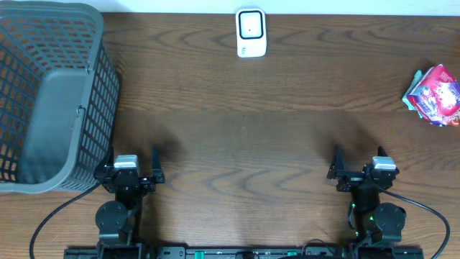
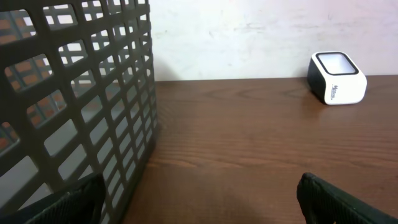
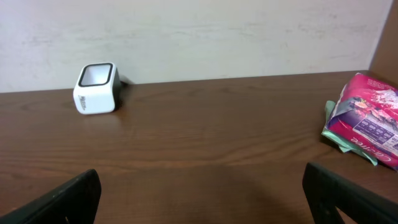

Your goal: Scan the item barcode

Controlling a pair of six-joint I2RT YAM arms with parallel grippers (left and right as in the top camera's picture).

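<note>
The item is a pink and green packet (image 1: 434, 96) lying at the table's far right edge; the right wrist view shows the packet (image 3: 367, 121) at its right side. A white barcode scanner (image 1: 251, 32) with a dark-framed window stands at the back centre; this scanner (image 2: 336, 78) also appears in the left wrist view, and the scanner (image 3: 96, 88) in the right wrist view. My left gripper (image 1: 131, 165) rests open near the front left. My right gripper (image 1: 359, 163) rests open near the front right, well short of the packet. Nothing sits between either pair of fingers.
A large grey mesh basket (image 1: 50, 93) fills the back left corner, close beside my left gripper; the basket wall (image 2: 81, 106) takes up the left half of the left wrist view. A pale wall runs behind the table's far edge.
</note>
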